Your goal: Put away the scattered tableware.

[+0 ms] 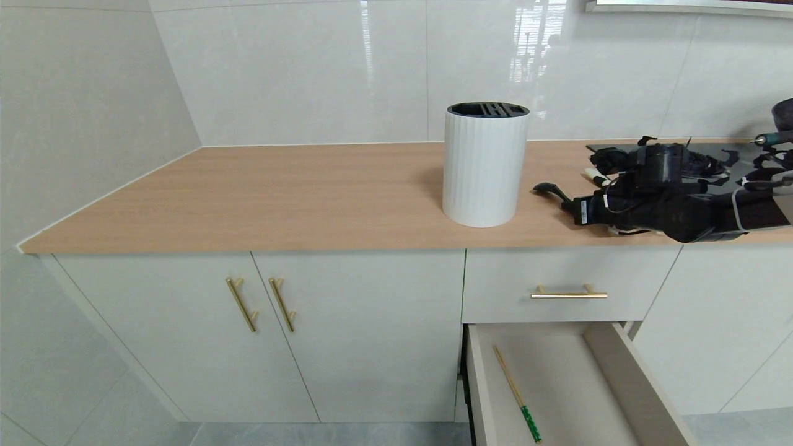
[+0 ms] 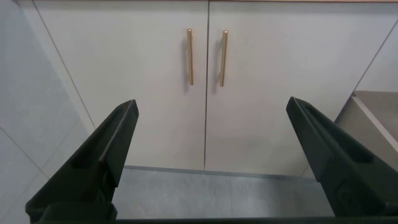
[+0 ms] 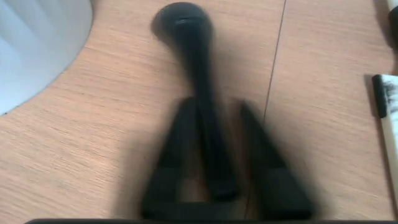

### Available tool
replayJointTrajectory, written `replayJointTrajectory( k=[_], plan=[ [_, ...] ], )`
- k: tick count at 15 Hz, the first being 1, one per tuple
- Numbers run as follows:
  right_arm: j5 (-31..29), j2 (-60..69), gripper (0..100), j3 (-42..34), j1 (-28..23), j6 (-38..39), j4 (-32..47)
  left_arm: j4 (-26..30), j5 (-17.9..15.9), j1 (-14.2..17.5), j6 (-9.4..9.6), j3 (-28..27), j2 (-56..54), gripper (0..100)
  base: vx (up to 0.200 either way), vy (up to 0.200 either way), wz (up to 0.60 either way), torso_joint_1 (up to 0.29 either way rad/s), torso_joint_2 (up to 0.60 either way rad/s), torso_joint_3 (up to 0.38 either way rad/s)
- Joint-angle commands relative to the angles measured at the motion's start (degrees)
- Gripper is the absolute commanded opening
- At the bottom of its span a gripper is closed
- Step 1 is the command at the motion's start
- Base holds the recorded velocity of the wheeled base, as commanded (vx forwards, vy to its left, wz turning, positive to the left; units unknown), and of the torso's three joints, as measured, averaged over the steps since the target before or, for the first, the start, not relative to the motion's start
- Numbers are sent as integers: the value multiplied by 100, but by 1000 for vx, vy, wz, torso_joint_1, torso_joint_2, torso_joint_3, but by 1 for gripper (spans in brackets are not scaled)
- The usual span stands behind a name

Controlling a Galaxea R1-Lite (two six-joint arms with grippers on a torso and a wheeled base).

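The black spoon (image 3: 200, 87) is sitting just right of the white holder (image 1: 483, 164), on or barely above the tabletop (image 3: 74, 155). It is looking light, stiff and slick, so mid-handle is seeming the safest hold. The right tool (image 3: 216, 109) is straddling that handle, but blur is hiding whether it is clamped; the left tool (image 2: 211, 104) is hanging spread apart.

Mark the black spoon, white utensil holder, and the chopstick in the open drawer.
black spoon (image 3: 200, 81), right wrist view, on its handle.
white utensil holder (image 1: 485, 167), head view, on its ribbed side.
chopstick (image 1: 512, 384), head view, on its wooden shaft.
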State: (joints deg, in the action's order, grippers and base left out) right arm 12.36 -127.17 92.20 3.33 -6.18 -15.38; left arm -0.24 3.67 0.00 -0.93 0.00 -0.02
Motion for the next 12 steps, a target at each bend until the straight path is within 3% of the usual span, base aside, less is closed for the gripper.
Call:
replayJointTrajectory(
  k=[1, 8, 12],
  plan=[
    [3, -1, 0, -9, 1, -6, 18, -2, 2, 0, -4, 0, 2, 100, 0, 0, 0, 0, 0, 0],
    [-14, 237, 0, -62, 1, 20, 18, -2, 2, 0, -4, 0, 2, 100, 0, 0, 0, 0, 0, 0],
    [-32, 1423, 0, -870, 1, 644, 27, -2, 2, 0, -4, 0, 2, 100, 0, 0, 0, 0, 0, 0]
  ],
)
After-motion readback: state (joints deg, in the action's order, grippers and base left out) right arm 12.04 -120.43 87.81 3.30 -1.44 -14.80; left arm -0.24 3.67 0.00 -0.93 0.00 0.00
